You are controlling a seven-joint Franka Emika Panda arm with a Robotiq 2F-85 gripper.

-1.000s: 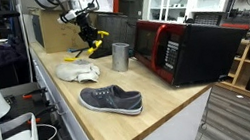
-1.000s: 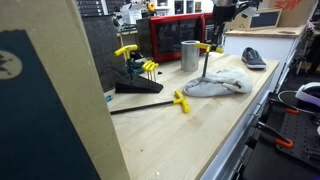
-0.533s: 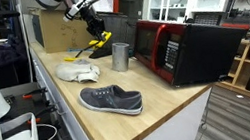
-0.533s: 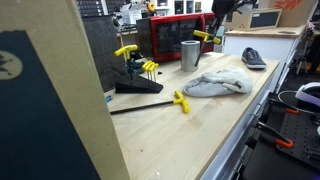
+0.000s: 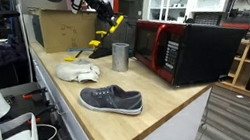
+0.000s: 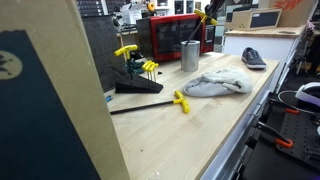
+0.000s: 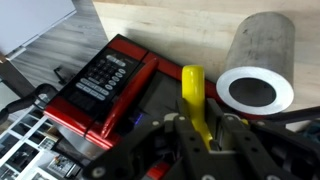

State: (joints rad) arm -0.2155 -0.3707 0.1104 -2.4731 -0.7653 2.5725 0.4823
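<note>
My gripper [image 7: 200, 128] is shut on a yellow-handled T-handle tool [image 7: 194, 95], whose handle runs up between the jaws in the wrist view. In both exterior views the gripper [image 5: 103, 13] [image 6: 211, 10] hangs high above the bench with the yellow tool [image 5: 113, 26] sticking out below it. A grey metal cup [image 7: 258, 70] stands upright and open just to the right of the tool; it also shows as the cup [image 5: 121, 56] [image 6: 190, 55] on the wooden bench. The tool hangs apart from the cup.
A red and black microwave [image 5: 178, 49] [image 7: 108, 78] stands behind the cup. A crumpled white cloth [image 5: 77, 71] [image 6: 215, 84] and a grey shoe [image 5: 111, 100] lie on the bench. Another yellow T-handle tool [image 6: 181, 101] and a rack of hex keys [image 6: 135, 70] sit nearer one camera.
The gripper has risen from just above the cloth and moved towards the cup and microwave, carrying the yellow tool up with it.
</note>
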